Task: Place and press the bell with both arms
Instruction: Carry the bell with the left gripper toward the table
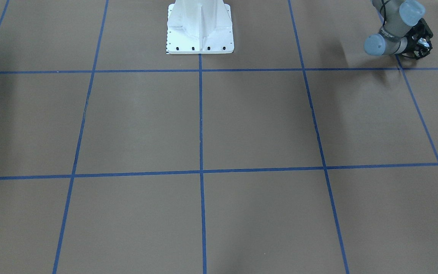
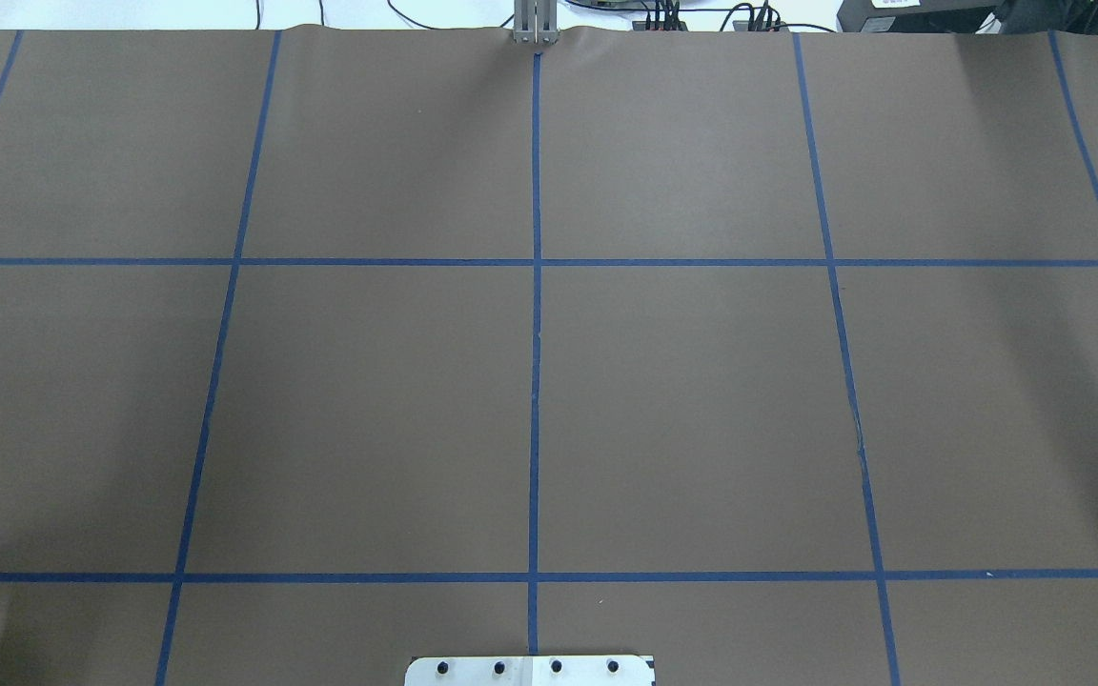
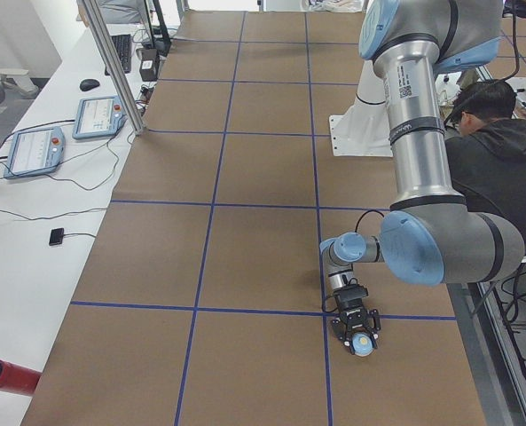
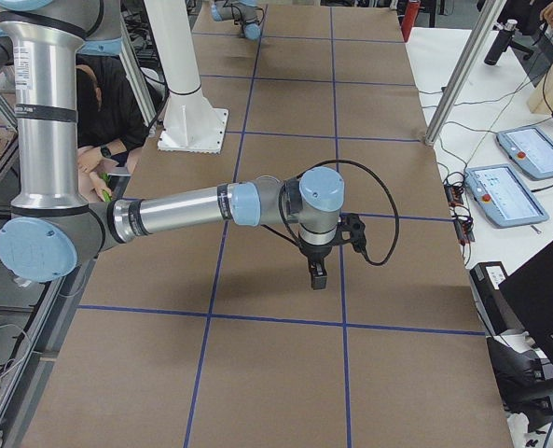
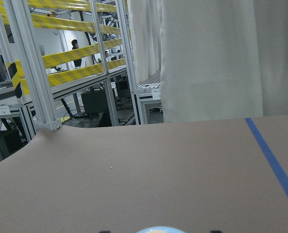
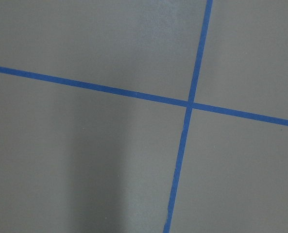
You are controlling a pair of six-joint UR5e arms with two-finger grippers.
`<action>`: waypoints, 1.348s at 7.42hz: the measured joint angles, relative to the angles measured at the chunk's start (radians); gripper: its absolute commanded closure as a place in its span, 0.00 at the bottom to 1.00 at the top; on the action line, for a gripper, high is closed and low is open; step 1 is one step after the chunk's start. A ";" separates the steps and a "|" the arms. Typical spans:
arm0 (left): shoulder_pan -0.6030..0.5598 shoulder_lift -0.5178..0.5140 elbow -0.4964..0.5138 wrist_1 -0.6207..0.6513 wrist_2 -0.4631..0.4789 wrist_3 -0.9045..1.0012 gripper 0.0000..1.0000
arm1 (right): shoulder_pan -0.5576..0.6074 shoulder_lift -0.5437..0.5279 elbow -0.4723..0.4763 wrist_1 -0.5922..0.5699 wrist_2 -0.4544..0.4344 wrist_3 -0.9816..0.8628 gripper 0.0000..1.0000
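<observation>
The light-blue bell (image 3: 362, 344) sits between the fingers of my left gripper (image 3: 357, 334), low over the brown table near its left end. The bell's top just shows at the bottom edge of the left wrist view (image 5: 160, 230), between two dark fingertips. In the front-facing view the left gripper (image 1: 423, 46) is at the top right and the bell partly shows there. My right gripper (image 4: 316, 276) points straight down above the table next to a blue tape line. It shows only in the exterior right view, so I cannot tell whether it is open or shut.
The white pedestal (image 1: 200, 34) stands at the table's robot side. Blue tape lines (image 2: 536, 381) divide the brown table cover. A seated person (image 3: 493, 151) is beside the robot. Teach pendants (image 3: 103, 115) and a red cylinder (image 3: 5, 377) lie on the side bench.
</observation>
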 measured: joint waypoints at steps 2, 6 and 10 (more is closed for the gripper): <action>-0.003 0.086 -0.086 0.000 0.000 0.032 1.00 | 0.000 -0.006 0.009 -0.001 0.000 0.001 0.00; -0.081 0.230 -0.448 0.097 0.002 0.345 1.00 | 0.000 -0.013 0.013 0.000 -0.001 0.001 0.00; -0.429 -0.320 -0.527 0.550 0.147 0.848 1.00 | -0.001 -0.031 0.014 -0.001 -0.005 0.001 0.00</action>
